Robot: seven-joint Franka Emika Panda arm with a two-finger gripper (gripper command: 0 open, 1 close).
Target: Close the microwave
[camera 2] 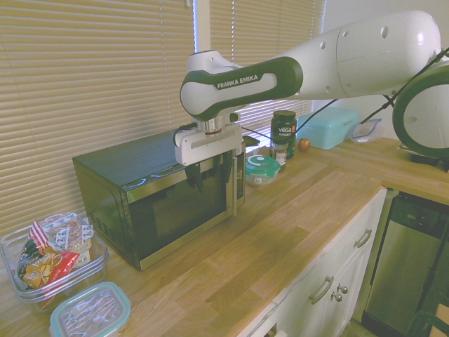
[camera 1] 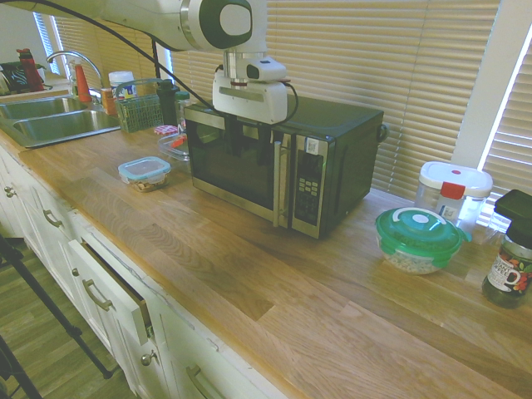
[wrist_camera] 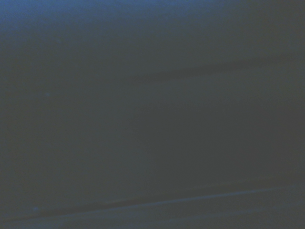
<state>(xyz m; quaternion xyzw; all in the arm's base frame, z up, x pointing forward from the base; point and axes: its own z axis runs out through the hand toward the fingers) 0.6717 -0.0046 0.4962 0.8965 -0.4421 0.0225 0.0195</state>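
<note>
A white robot arm holds its hand [camera 1: 249, 150], two fingers spread apart, at the front of one black microwave [camera 1: 287, 162], its door lying flush with the body, on a wooden tabletop [camera 1: 208, 249] before the window blinds. Two lidded containers, one green-topped [camera 1: 418, 239] and one white-topped [camera 1: 453, 187], stand near one dark-lidded jar [camera 1: 509, 270]. Near the oven's other end sit one open clear bin of packets [camera 2: 56, 256] and one blue-lidded box [camera 2: 91, 312].
</note>
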